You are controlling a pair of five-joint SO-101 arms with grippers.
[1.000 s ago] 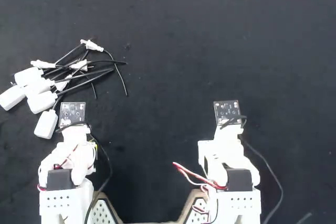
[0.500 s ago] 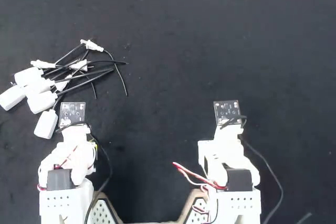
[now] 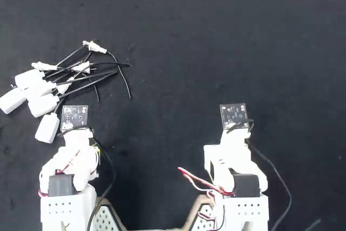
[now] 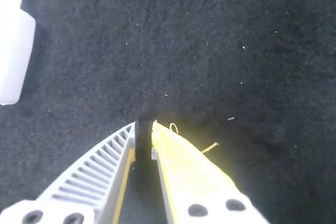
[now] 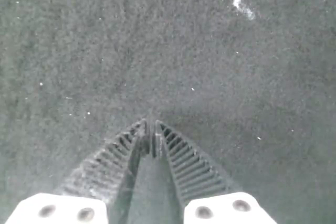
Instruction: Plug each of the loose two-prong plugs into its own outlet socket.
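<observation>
My left claw point(image 4: 143, 129), closed on nothing, is nearer: an outlet socket point(image 4: 13, 51) lies just left of it, lengthwise along my reach. My right claw point(image 5: 149, 129) is likewise closed and empty.

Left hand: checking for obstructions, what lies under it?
Black cloth lies below the shut left hand; a white block sits aside. The spot right beneath it is clear.

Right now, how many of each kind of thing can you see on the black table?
White socket blocks: 5
Small white plug tips: 4 that I can make out
Robot arms: 2
Total: 11
</observation>
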